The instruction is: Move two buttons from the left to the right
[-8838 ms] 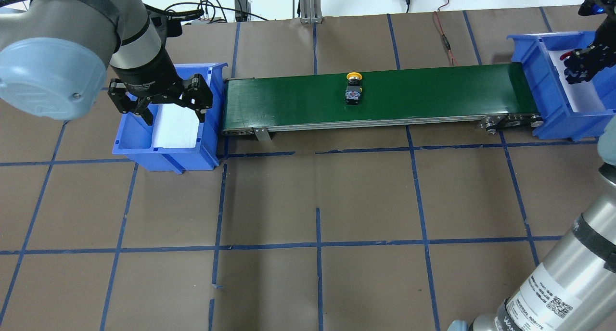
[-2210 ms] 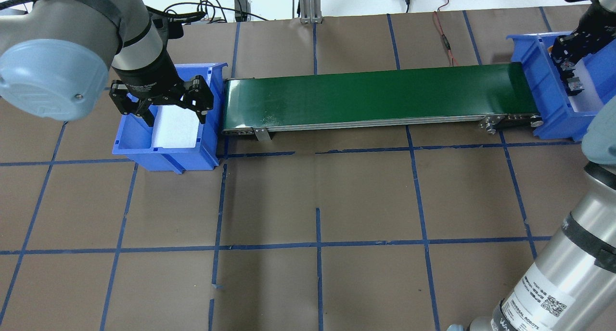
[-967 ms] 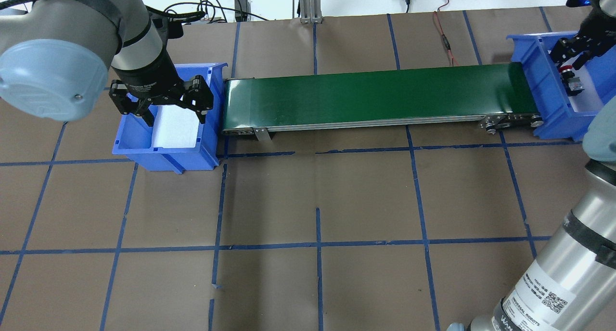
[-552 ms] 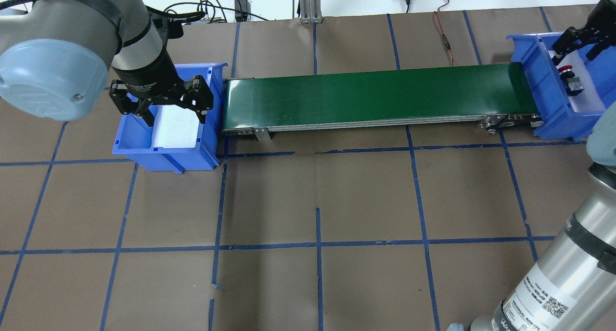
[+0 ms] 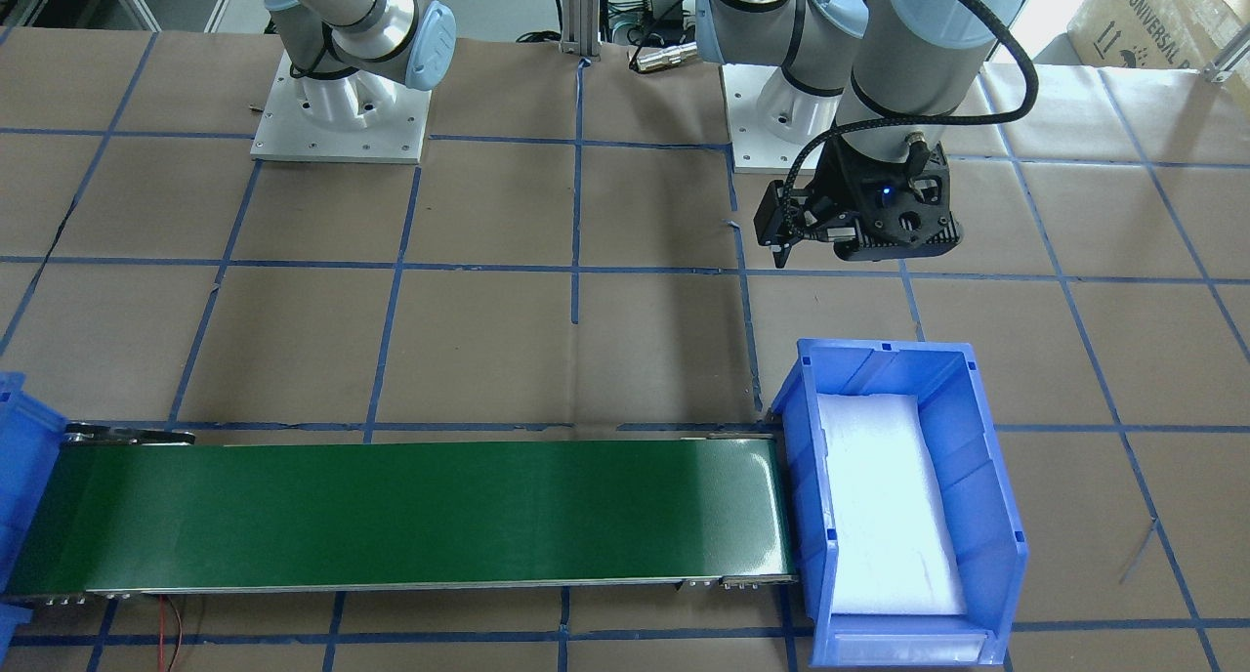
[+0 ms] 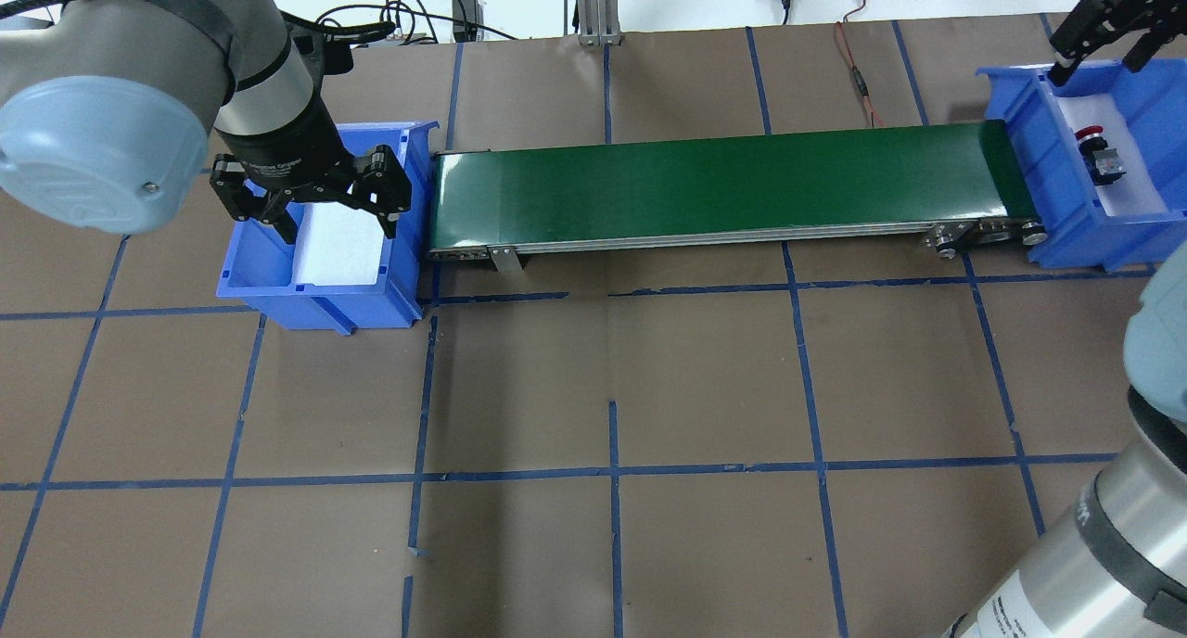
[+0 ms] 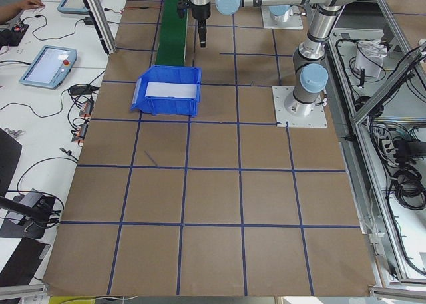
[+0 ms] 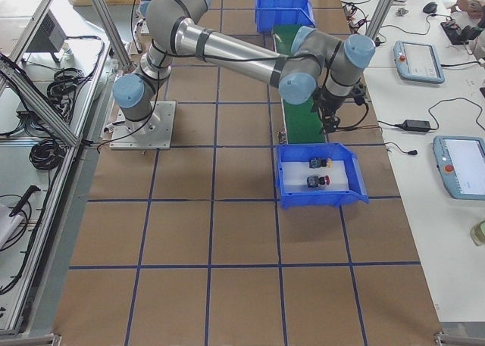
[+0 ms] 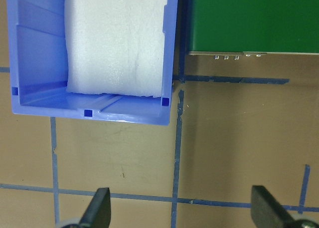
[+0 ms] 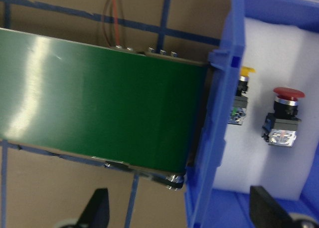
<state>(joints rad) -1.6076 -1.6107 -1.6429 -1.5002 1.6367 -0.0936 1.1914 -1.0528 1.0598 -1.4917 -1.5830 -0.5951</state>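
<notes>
Red button (image 10: 284, 115) and yellow button (image 10: 240, 96) lie side by side on foam (image 10: 279, 48) in the right bin (image 10: 222, 153), near my raised right gripper (image 10: 180, 210), spread and empty. Beyond the conveyor belt (image 10: 99, 98), my left gripper (image 6: 338, 228) hangs spread above, near the left bin (image 6: 315, 309).

Only one legible mark from my end: "UNIVERSAL" in black caps on the cardboard box (image 5: 1143, 8) at the top corner of the front-facing view, w/ a 2nd word cut off by the frame edge. What look like arrow handling symbols sit below it. White lettering on the left gripper (image 6: 338, 228) body and the white label (image 6: 1020, 601) on the right arm (image 6: 1113, 527) are too small to read.
</notes>
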